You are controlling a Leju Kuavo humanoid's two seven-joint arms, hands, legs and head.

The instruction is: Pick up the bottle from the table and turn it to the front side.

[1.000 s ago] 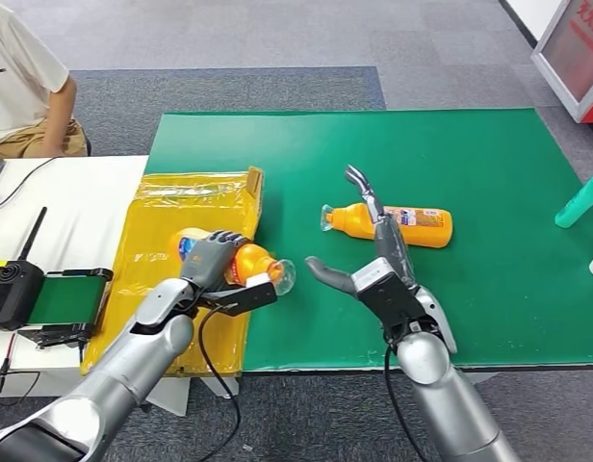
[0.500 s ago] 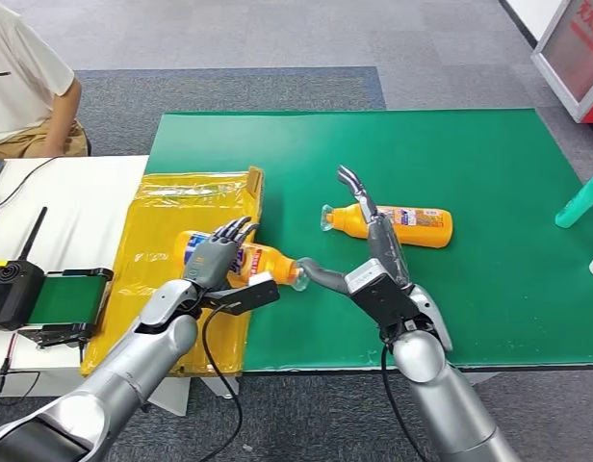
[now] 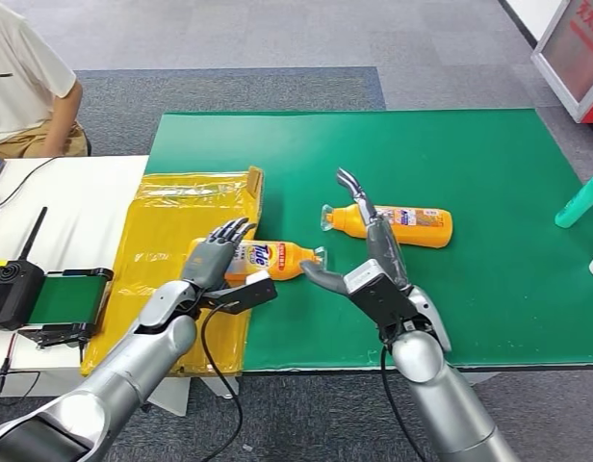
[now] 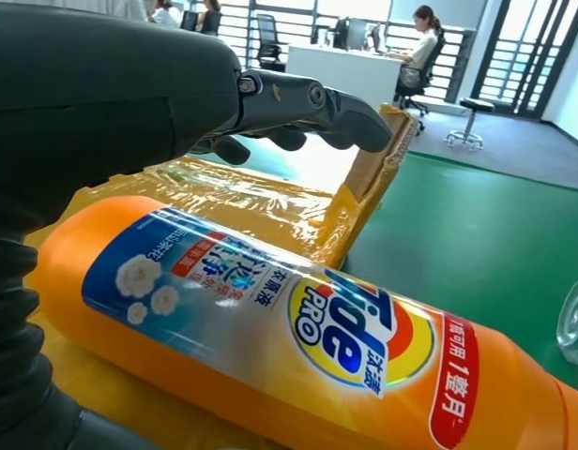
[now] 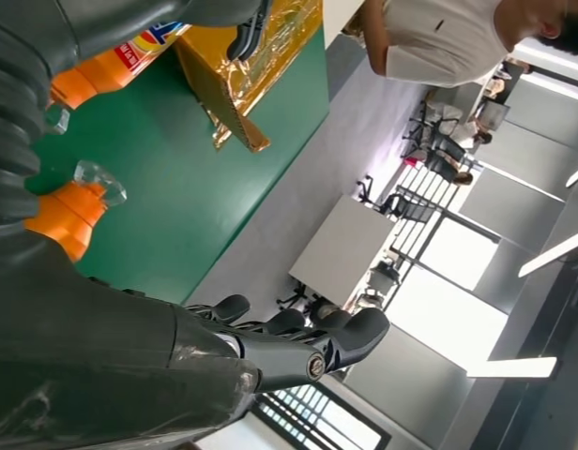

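Fingers (image 3: 230, 231) of the robot's left hand (image 3: 210, 258) lie spread and straight above an orange detergent bottle (image 3: 275, 259), apart from it in the left wrist view, so the hand holds nothing; the right hand (image 3: 366, 265) is likewise spread wide, thumb reaching toward the bottle's clear cap and gripping nothing.

The green mat (image 3: 460, 308) covers most of the table; beside it sits a flattened yellow tray (image 3: 155, 221), and a person in a white shirt (image 3: 21, 72) sits at the far left. The near bottle lies on its side across the seam, its base on the tray and its neck and cap out on the mat, with its brand label facing up. A second orange bottle (image 3: 417, 226) lies well apart on the mat beyond the right hand, also on its side with its cap pointing left.

The step in hand looks like a release: the near bottle appears already turned label-up and set down. If so, the next move calls for the right hand to reach the second bottle, close around its body and lift it clear before rolling its label upward.
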